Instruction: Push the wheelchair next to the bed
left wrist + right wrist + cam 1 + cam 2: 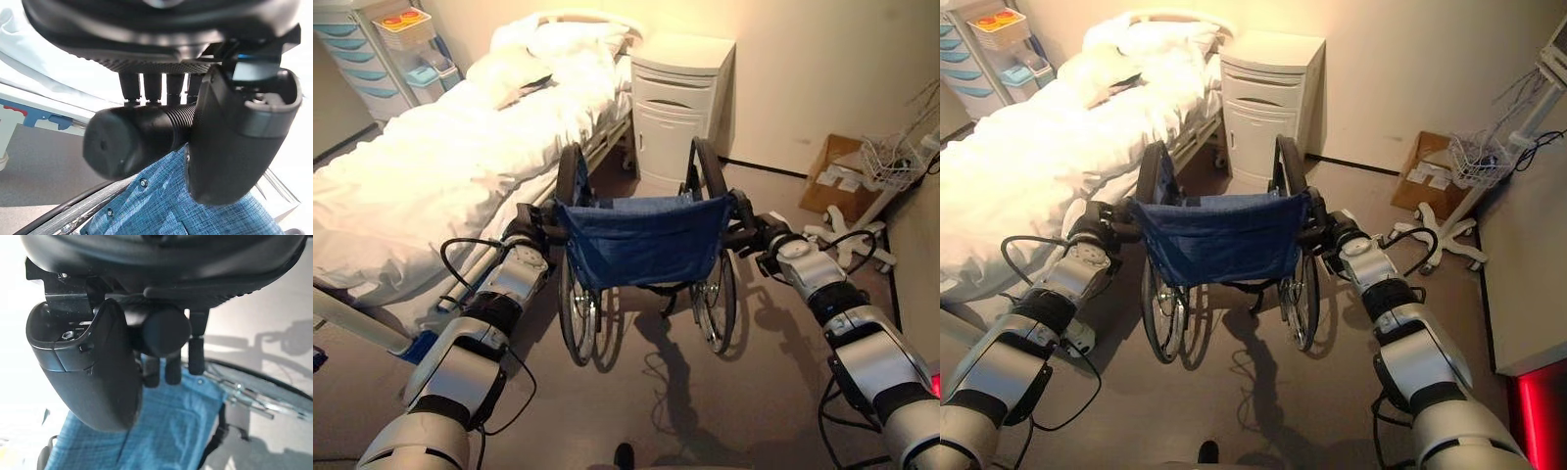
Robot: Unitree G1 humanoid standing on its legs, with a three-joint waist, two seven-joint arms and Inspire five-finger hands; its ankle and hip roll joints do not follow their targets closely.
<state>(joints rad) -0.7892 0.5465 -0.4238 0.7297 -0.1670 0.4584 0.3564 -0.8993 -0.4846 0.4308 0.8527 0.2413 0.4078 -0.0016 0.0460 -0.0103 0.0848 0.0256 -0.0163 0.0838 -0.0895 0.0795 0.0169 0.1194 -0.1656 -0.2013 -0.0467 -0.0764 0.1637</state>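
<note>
A wheelchair with a blue fabric back (pixel 641 238) and black wheels stands in the middle of the floor, facing away from me, beside the bed (pixel 421 166). The bed, covered in white bedding, runs along the left. My left hand (pixel 524 233) is shut on the wheelchair's left push handle (pixel 132 142), fingers and thumb curled round the black ribbed grip. On the other side, my right hand (pixel 756 238) is shut on the right push handle (pixel 164 333). The wheelchair's left wheel (pixel 570 176) is close to the bed's side rail.
A white bedside cabinet (pixel 677 103) stands straight ahead of the wheelchair against the wall. A cardboard box (pixel 837 176) and a wheeled stand with a wire basket (pixel 886 162) sit at the right. A drawer cart (pixel 357 54) stands at the far left beyond the bed.
</note>
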